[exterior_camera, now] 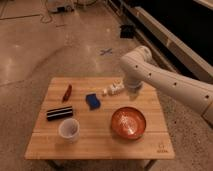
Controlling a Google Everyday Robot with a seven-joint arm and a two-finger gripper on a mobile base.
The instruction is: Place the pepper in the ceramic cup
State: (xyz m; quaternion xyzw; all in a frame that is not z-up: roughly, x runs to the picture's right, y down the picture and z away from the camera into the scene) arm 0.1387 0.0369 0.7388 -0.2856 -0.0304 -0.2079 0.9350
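Observation:
The pepper (67, 92) is a slim red chili lying on the wooden table (100, 142) near its far left edge. The ceramic cup (69, 129) is white with a pale inside and stands upright near the front left, below a black bar. My gripper (133, 89) hangs from the white arm over the table's far right part, just right of a small white object and above the orange bowl. It is well to the right of the pepper and the cup.
A black bar (60, 113) lies between pepper and cup. A blue block (92, 101) sits mid-table. A small white object (113, 90) lies beside the gripper. A wide orange bowl (128, 122) stands front right. The floor surrounds the table.

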